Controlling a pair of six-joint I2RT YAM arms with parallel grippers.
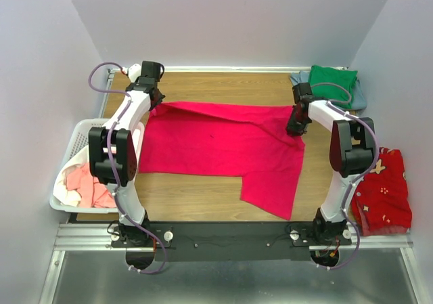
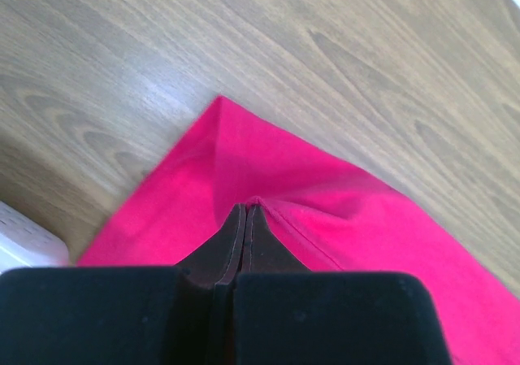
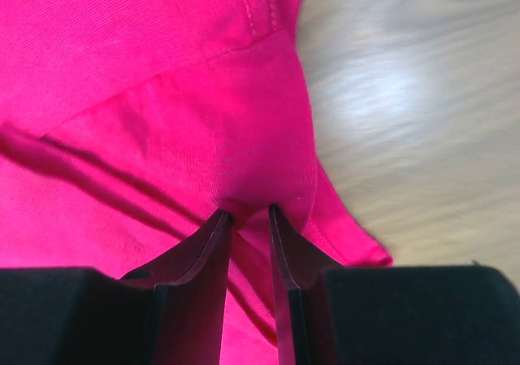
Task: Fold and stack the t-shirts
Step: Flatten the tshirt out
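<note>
A grey-blue shirt [image 1: 362, 97] lies mostly hidden under the green shirt [image 1: 333, 82]. The left arm [image 1: 114, 154] covers part of the basket [image 1: 73, 148]. Beside the crimson shirt [image 3: 162, 97], the bench [image 3: 406, 97] is blurred.

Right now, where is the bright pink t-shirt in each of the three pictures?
Top view: pink t-shirt spread flat, mid-picture.
Left wrist: one corner of it fills the lower centre.
Right wrist: it covers the left and centre.
Shared landmark: the wooden tabletop beside it.

The crimson t-shirt [image 1: 216, 141] is soft, matt cloth. The tabletop [image 1: 189, 196] is smooth wood-grain with a faint sheen, and the basket [image 1: 80, 136] is white plastic lattice.
</note>
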